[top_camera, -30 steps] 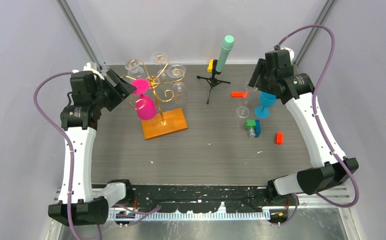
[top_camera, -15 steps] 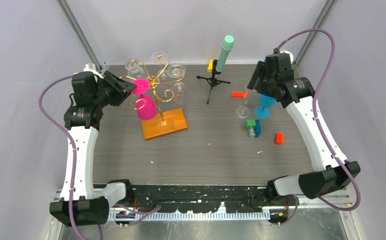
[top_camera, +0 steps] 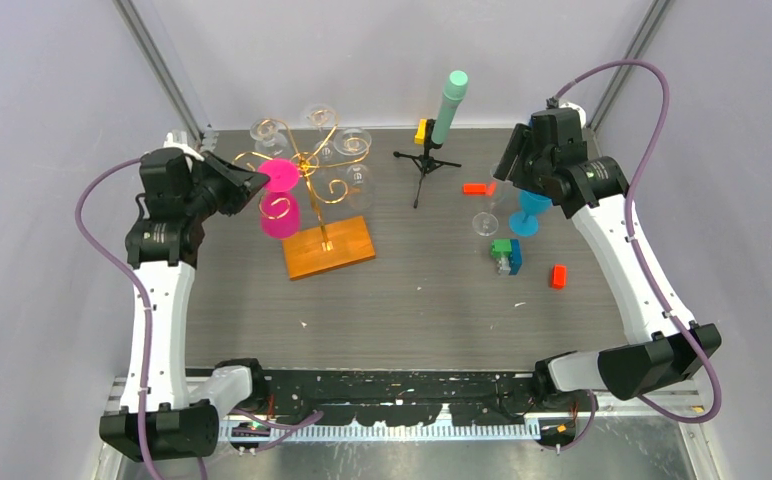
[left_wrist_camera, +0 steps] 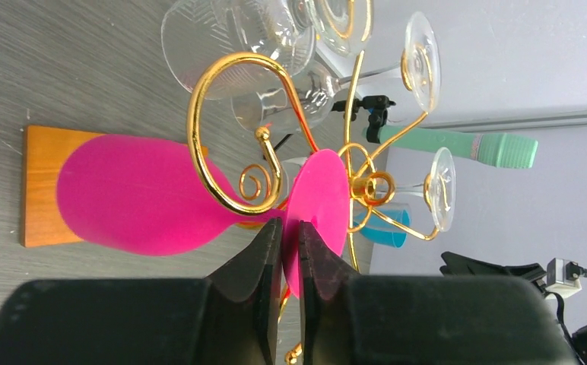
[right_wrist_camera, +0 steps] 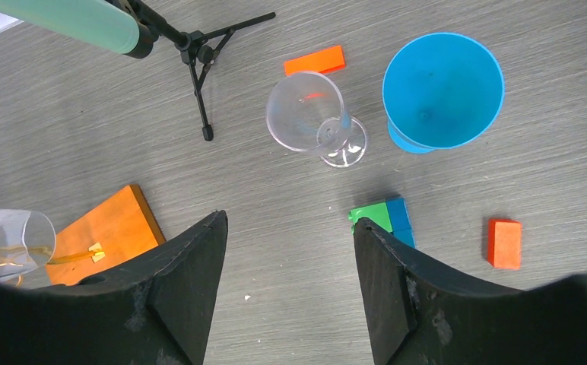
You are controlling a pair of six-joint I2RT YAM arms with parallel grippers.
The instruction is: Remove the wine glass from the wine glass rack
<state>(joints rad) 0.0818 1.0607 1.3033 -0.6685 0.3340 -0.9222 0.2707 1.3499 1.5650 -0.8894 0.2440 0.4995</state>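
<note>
The wine glass rack [top_camera: 330,248], gold scroll arms on an orange-brown wooden base [left_wrist_camera: 41,175], stands at the back left. A pink wine glass [top_camera: 280,215] hangs upside down from it, its bowl [left_wrist_camera: 138,201] below a scroll and its round foot [left_wrist_camera: 322,190] up by the post. My left gripper [top_camera: 260,180] reaches in from the left, and its jaws [left_wrist_camera: 289,224] are pressed onto the near edge of that foot, beside the stem. Several clear glasses [top_camera: 360,180] hang on the other arms. My right gripper [right_wrist_camera: 290,220] hovers open over the table at the right [top_camera: 510,165], holding nothing.
A clear wine glass [right_wrist_camera: 313,114] and a blue goblet [right_wrist_camera: 442,87] stand upright under the right arm. Near them lie an orange brick [top_camera: 476,188], a red brick [top_camera: 559,276] and a green-and-blue block [top_camera: 507,255]. A black tripod with a mint-green cylinder [top_camera: 449,105] stands at the back.
My left gripper has closed from wide open onto the pink glass's foot, and the bowl has swung slightly left. The right arm has barely moved.
</note>
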